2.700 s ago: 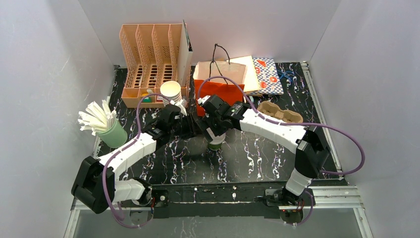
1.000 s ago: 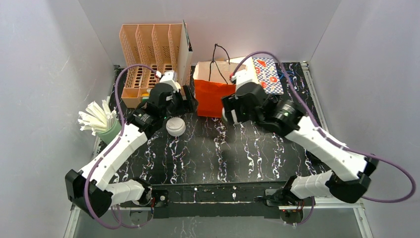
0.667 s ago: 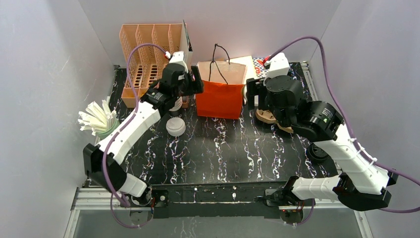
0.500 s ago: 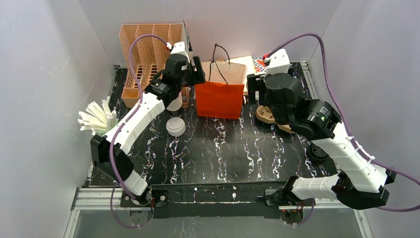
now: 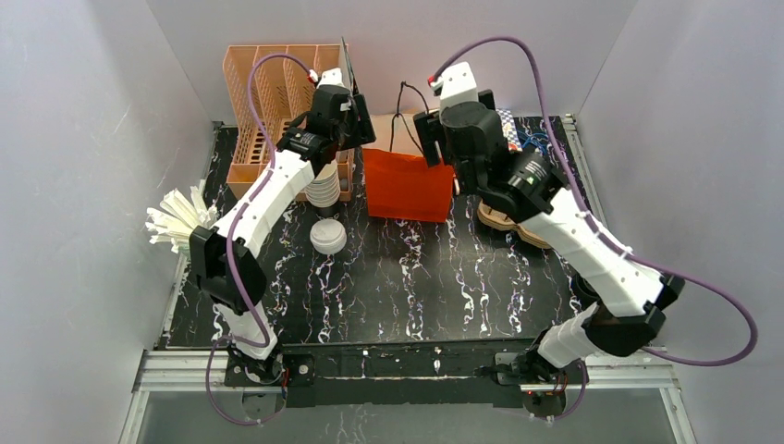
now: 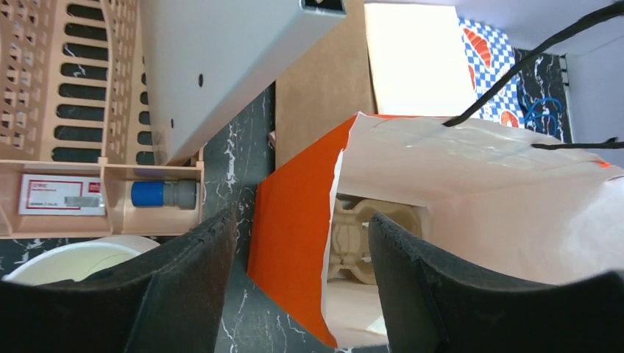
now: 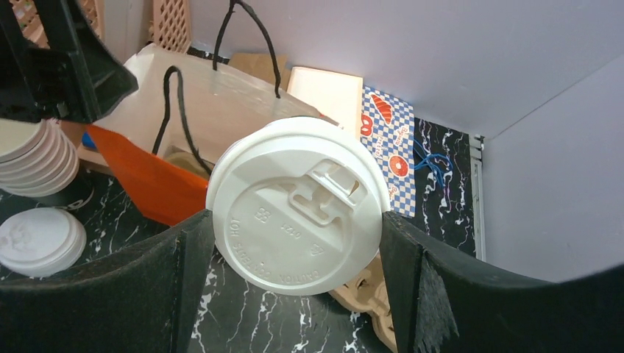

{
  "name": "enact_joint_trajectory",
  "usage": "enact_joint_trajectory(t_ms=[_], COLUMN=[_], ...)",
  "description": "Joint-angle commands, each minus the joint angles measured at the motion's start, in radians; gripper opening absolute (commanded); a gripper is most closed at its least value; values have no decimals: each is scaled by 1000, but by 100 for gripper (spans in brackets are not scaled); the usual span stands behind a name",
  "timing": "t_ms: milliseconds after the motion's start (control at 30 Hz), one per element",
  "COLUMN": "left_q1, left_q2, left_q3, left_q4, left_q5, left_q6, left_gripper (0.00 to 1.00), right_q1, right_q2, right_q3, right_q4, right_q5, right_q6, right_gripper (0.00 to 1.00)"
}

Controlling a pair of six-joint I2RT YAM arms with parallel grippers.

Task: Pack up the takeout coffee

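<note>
My right gripper (image 7: 294,224) is shut on a takeout coffee. Its white lid (image 7: 298,202) fills the space between the fingers and hides the cup body. The gripper (image 5: 434,137) hangs above the back of the orange paper bag (image 5: 407,185). The bag stands open, with a pulp cup carrier (image 6: 349,239) inside. My left gripper (image 6: 302,228) is open and straddles the bag's left wall (image 6: 291,243) near its rim: one finger is outside and one inside, with gaps on both sides. In the top view the left gripper (image 5: 356,129) sits at the bag's upper left corner.
A stack of lidless white cups (image 5: 324,185) and a loose white lid (image 5: 327,237) lie left of the bag. The peach organiser (image 5: 277,120) stands behind them, and a green cup of straws (image 5: 189,231) is at the far left. A second pulp carrier (image 5: 518,222) and checked paper (image 7: 383,140) lie to the right.
The right arm has lifted the white-lidded cup from in front of the bag to above it. The left gripper has moved to the bag's left rim, and its jaws have opened wider.
</note>
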Motion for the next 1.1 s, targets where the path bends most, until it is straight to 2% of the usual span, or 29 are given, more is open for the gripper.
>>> enact_joint_trajectory(t_ms=[0,200,467,633,867,1067], left_q1=[5,5,5,5,7,11], left_q2=[33,72,68,65,51,47], left_q3=[53,99,121,156,225,283], left_q4=[-51,-93,-131,-180,-274,-378], left_q5=[74,132,146,182,304,460], left_q6=[-2,32,58,77,108,155], left_gripper=[62,54,19,1,0,0], right_q1=[-90,-220,-225,-224,-201,-91], right_q2=[46,122,232,216,188,178], right_q3=[95,167,313,332,323,303], right_q4=[34,-68,-259,-322,-377,-426], right_q5=[-88,-366,-562,-684,-828,-782], right_q6=[-16,39,84,134,174,184], right_gripper=[60,59,57,54,53,53])
